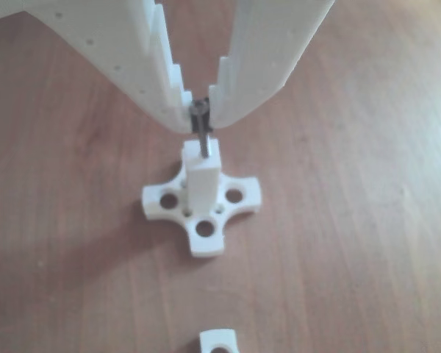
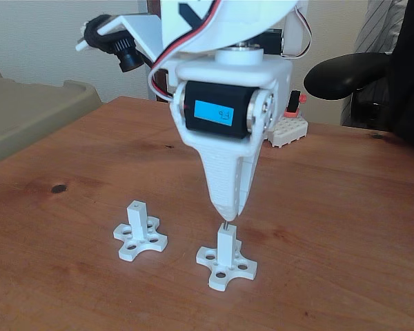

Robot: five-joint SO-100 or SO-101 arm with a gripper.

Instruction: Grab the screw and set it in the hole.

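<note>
The screw (image 1: 201,131) is pinched by its head end between the tips of the gripper (image 1: 201,109), with the shank hanging straight down, presumably so the thin tip can be lined up with the hole (image 1: 205,155) in the top face of the white post (image 1: 203,180). In the other view the lower end of the screw looks like it's already touching or just entering the post's top, though how deep it sits can't really be told from that blurry shot. The jaws are nearly closed, only a slit wide enough for the screw, so it's clamped on the screw and nothing else is being touched by the fingers. In the fixed view the gripper (image 2: 227,218) is seen pointing straight down right above the post (image 2: 225,245), which stands upright on its cross-shaped base (image 2: 225,267) on the wooden table (image 2: 345,227). A second post (image 2: 138,219) is parked just to the left, apart from it and not involved. Looks like the insertion step is in hand; a slight tilt could probably jam the shank at the rim.
</note>
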